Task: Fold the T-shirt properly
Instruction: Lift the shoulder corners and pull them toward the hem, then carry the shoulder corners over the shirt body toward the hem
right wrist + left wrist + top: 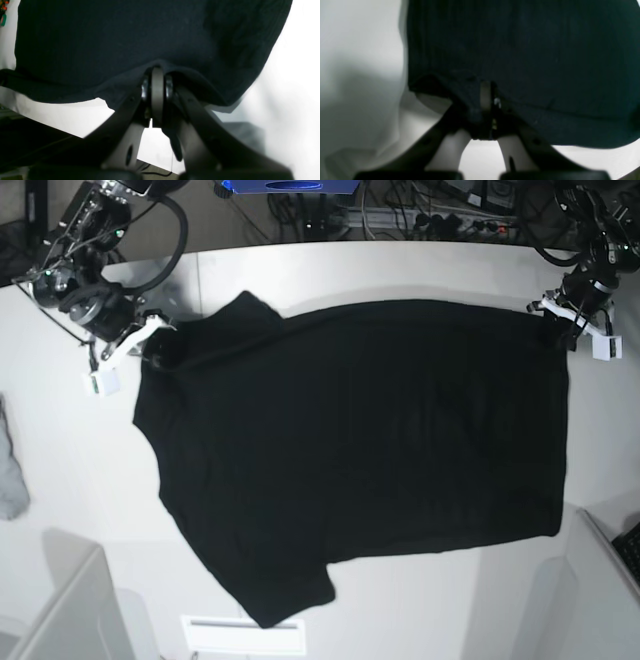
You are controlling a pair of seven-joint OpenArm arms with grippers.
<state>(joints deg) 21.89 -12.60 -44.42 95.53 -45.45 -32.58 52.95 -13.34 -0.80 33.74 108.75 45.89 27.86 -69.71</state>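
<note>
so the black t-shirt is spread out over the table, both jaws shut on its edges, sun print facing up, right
Not quite. The T-shirt is spread out over the table, with the left gripper and right gripper jaws shut on its edges, but the base view shows the plain black side up, no print.

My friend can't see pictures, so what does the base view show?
A black T-shirt is spread out over a white table, its far edge lifted. The right end effector and left end effector each pinch a far corner.
</note>
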